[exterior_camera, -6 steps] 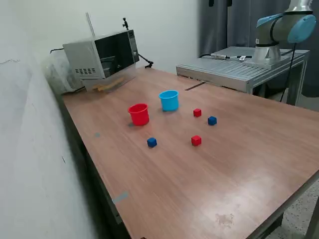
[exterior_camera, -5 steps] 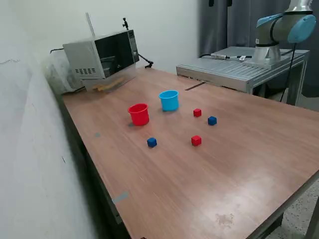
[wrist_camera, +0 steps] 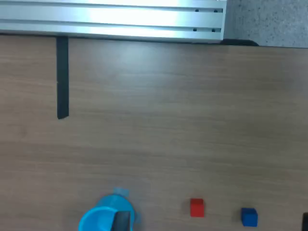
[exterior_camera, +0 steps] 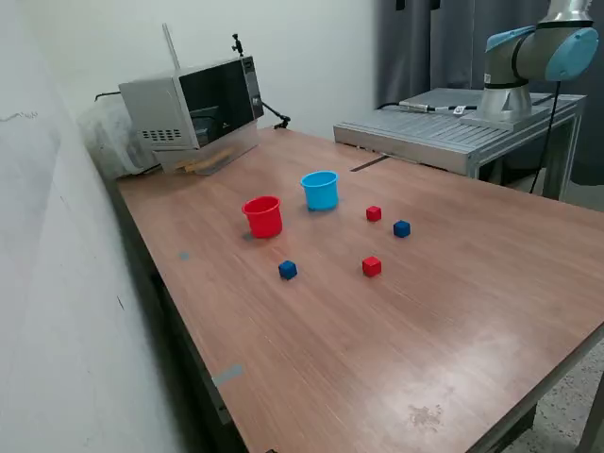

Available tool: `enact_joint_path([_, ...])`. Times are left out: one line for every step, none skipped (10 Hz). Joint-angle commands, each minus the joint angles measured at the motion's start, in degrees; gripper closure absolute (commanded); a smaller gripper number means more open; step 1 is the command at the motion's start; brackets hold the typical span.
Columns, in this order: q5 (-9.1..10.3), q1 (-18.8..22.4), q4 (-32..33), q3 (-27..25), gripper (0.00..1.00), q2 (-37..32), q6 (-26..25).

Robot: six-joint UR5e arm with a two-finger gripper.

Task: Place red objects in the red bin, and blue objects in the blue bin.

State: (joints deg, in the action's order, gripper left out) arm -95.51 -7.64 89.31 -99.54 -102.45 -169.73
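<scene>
1. Compared with the pictures from half a second before, I see no change on the tabletop (exterior_camera: 453, 302): both cups and all four cubes lie in the same places. For the task this means that sorting has not started; nothing is in a cup yet, as far as I can see.

2. The red cup (exterior_camera: 263, 216) and the light blue cup (exterior_camera: 321, 190) stand upright, near each other, towards the far side of the tabletop where the microwave (exterior_camera: 193, 104) sits.

3. One red cube (exterior_camera: 374, 213) and one dark blue cube (exterior_camera: 402, 228) lie close together, just beside the blue cup on the side of the exterior view's right. The second red cube (exterior_camera: 372, 267) and the second blue cube (exterior_camera: 288, 270) lie nearer to the front edge, well apart from each other.

4. Only the arm (exterior_camera: 538, 57) is visible in the exterior view, at its base on the metal platform (exterior_camera: 444, 127) beyond the far edge. The gripper itself is outside that picture.

5. The wrist view looks down on the blue cup (wrist_camera: 103, 217), a red cube (wrist_camera: 197, 207) and a blue cube (wrist_camera: 249, 216). A dark shape at the edge may be one of the fingers, and they are open.

6. My judgement: the first pick is still to come, and that near pair of cubes looks like the easiest start.
</scene>
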Motion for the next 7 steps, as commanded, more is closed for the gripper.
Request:
enact_joint_path([3.64, 0.17, 0.25, 0.32, 0.00, -0.02, -0.25])
enact_joint_path([4.18, 0.69, 0.51, 0.40, 0.00, -0.11, -0.33])
enact_joint_path([5.84, 0.96, 3.21, 0.32, 0.00, 0.06, -1.21])
enact_joint_path([8.73, 0.96, 6.98, 0.23, 0.00, 0.06, -3.30])
enact_joint_path([9.10, 0.96, 7.80, 0.40, 0.00, 0.15, -3.67])
enact_joint_path([9.28, 0.87, 7.90, 1.27, 0.00, 0.58, -3.76])
enact_joint_path([9.72, 0.87, 8.42, 2.07, 0.00, 1.81, -3.85])
